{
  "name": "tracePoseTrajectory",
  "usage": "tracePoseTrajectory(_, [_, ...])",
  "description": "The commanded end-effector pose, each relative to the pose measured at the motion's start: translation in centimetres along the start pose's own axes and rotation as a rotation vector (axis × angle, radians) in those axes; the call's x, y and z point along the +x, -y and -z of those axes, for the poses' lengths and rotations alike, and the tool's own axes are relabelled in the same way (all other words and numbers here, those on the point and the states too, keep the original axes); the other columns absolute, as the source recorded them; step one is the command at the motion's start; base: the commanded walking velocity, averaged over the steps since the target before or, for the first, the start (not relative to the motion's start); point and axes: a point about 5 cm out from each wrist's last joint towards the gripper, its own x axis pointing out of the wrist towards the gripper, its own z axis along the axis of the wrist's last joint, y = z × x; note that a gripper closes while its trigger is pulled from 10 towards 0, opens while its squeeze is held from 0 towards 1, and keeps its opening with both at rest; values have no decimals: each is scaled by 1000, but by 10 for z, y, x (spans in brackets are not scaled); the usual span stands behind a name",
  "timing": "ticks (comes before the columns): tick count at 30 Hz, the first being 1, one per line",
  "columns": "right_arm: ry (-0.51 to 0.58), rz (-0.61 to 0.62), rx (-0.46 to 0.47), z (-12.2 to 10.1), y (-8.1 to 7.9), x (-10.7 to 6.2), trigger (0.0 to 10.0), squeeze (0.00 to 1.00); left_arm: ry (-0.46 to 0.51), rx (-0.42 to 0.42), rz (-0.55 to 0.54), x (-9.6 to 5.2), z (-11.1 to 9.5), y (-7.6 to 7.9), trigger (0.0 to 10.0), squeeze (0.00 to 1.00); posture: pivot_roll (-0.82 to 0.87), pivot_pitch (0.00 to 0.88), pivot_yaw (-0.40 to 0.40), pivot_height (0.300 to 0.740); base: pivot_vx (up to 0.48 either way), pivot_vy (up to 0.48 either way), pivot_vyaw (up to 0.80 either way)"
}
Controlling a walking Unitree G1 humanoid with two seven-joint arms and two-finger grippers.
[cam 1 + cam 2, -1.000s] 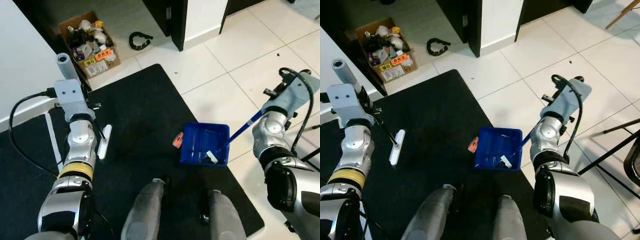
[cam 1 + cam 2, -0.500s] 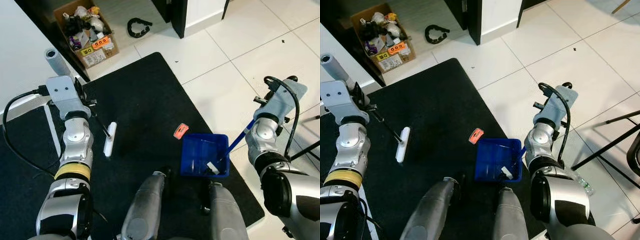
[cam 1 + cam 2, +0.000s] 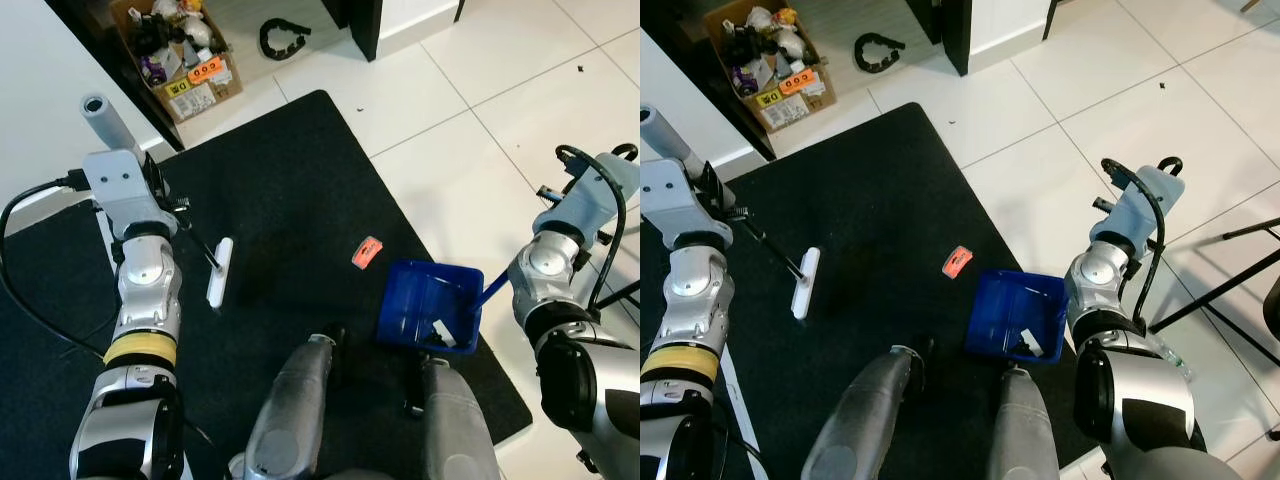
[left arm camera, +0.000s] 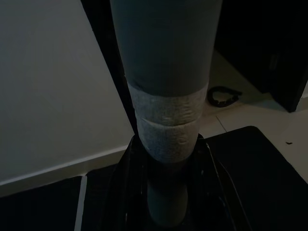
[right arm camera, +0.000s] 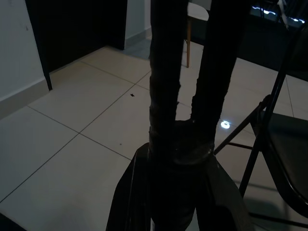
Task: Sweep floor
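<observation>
A broom with a white head (image 3: pixel 219 272) rests on the black mat (image 3: pixel 290 190). Its thin shaft runs up to a grey handle (image 3: pixel 100 115). My left gripper (image 4: pixel 167 192) is shut on that handle, at the taped part. An orange scrap (image 3: pixel 367 251) lies on the mat between the broom head and a blue dustpan (image 3: pixel 430 318). The dustpan sits at the mat's right edge, apart from the scrap, with a white scrap (image 3: pixel 445 333) inside it. My right gripper (image 5: pixel 175 192) is shut on the dustpan's blue handle (image 3: pixel 492 287).
An open cardboard box (image 3: pixel 180 50) of clutter and a black curved object (image 3: pixel 283 38) lie at the back. A white wall (image 3: pixel 40 90) stands on the left. Black chair legs (image 3: pixel 1210 290) cross the white tiles on the right. My own legs (image 3: pixel 300 420) are at the bottom.
The dustpan has moved toward me and to the right, away from the orange scrap that lay against its left edge. The camera has shifted. The broom head has hardly moved.
</observation>
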Motion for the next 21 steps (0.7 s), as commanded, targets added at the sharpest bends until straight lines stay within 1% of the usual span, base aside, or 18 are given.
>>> tracePoseTrajectory(1, [15, 5, -61, 4, 8, -1, 10000, 0, 15, 24, -25, -2, -3, -16, 10000, 0, 305, 391, 86, 740, 0, 0, 0])
tracePoseTrajectory(8, [24, -7, -90, 6, 6, -4, 10000, 0, 9, 28, -23, -4, -3, -18, 10000, 0, 312, 397, 87, 740, 0, 0, 0])
tracePoseTrajectory(9, [32, -13, -106, 6, 5, -4, 10000, 443, 7, 34, -24, -4, -3, -19, 10000, 0, 312, 398, 88, 740, 0, 0, 0])
tracePoseTrajectory(10, [32, -13, -106, 6, 5, -4, 10000, 443, 7, 34, -24, -4, -3, -19, 10000, 0, 312, 398, 88, 740, 0, 0, 0])
tracePoseTrajectory(11, [36, -12, -117, 6, 5, -4, 10000, 965, 5, 36, -24, -4, -3, -19, 10000, 0, 313, 399, 89, 740, 0, 0, 0])
tracePoseTrajectory(12, [39, -9, -122, 6, 5, -4, 10000, 1000, 3, 37, -23, -4, -3, -19, 10000, 0, 315, 405, 91, 740, 0, 0, 0])
tracePoseTrajectory(18, [35, -4, -119, 5, 5, -4, 10000, 1000, 2, 29, -16, -5, -3, -15, 10000, 0, 315, 391, 84, 740, 0, 0, 0])
tracePoseTrajectory(21, [29, 0, -106, 5, 5, -3, 10000, 1000, 9, 20, -15, -3, -6, -14, 10000, 0, 309, 381, 78, 740, 0, 0, 0])
